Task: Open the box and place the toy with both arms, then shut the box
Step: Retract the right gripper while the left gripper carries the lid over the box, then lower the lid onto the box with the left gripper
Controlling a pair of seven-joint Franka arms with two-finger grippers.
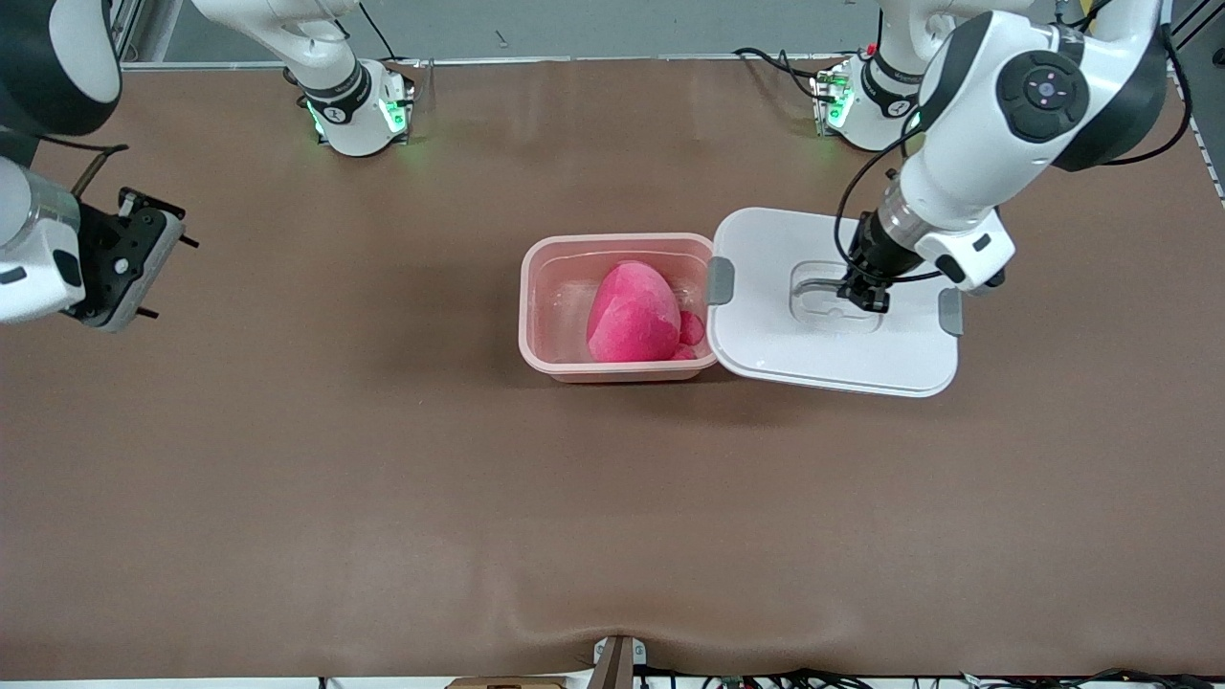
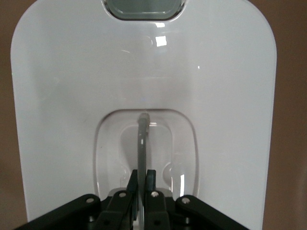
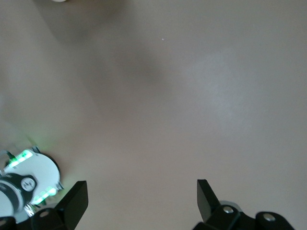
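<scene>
The translucent pink box (image 1: 555, 287) stands open at the table's middle with the bright pink toy (image 1: 634, 316) inside it. Its white lid (image 1: 766, 335) is held up in the air beside the box, toward the left arm's end, clear of the box rim. My left gripper (image 1: 864, 297) is down in the lid's recess, shut on the raised grey handle (image 2: 142, 143) of the lid (image 2: 230, 96). My right gripper (image 1: 144, 258) is open and empty, held up over bare table at the right arm's end; its wrist view (image 3: 142, 196) shows the table and an arm base.
The brown table cover (image 1: 383, 478) spreads around the box. Both arm bases (image 1: 359, 105) stand along the table's edge away from the front camera. A grey side clip (image 1: 720, 280) of the lid is on the side toward the box.
</scene>
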